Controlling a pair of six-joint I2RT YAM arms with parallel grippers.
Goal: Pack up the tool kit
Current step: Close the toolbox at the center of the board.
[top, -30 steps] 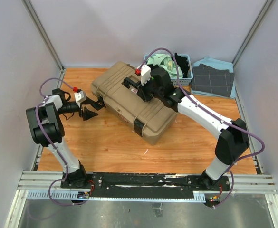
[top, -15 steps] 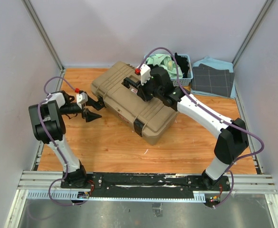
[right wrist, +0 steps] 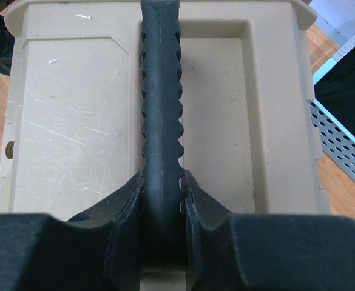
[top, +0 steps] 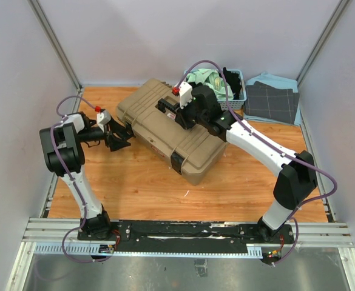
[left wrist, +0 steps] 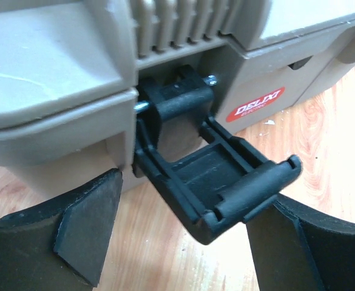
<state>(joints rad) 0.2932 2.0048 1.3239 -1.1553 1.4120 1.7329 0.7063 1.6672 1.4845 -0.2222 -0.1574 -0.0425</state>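
Observation:
The tan toolbox [top: 192, 142] lies closed on the wooden table, slanted from back left to front right. My right gripper [top: 172, 109] is shut on its black handle [right wrist: 161, 109] on top of the lid, one finger on each side of the bar [right wrist: 162, 200]. My left gripper [top: 120, 137] is open at the box's left end. Its fingers straddle the black latch [left wrist: 219, 176], which hangs swung out from the box, with a gap on both sides [left wrist: 186, 242]. A red label [left wrist: 257, 103] shows beside the latch. The hammer, screwdrivers and pliers are out of view.
A second black latch [top: 178, 161] sits on the box's near side. A blue basket of cloths [top: 240, 92] stands behind the box at the back. Folded grey and blue cloths [top: 271, 100] lie at the back right. Grey walls close in the table.
My left gripper has moved right and slightly back, closing up to the box's left latch. The right arm and the toolbox have not moved.

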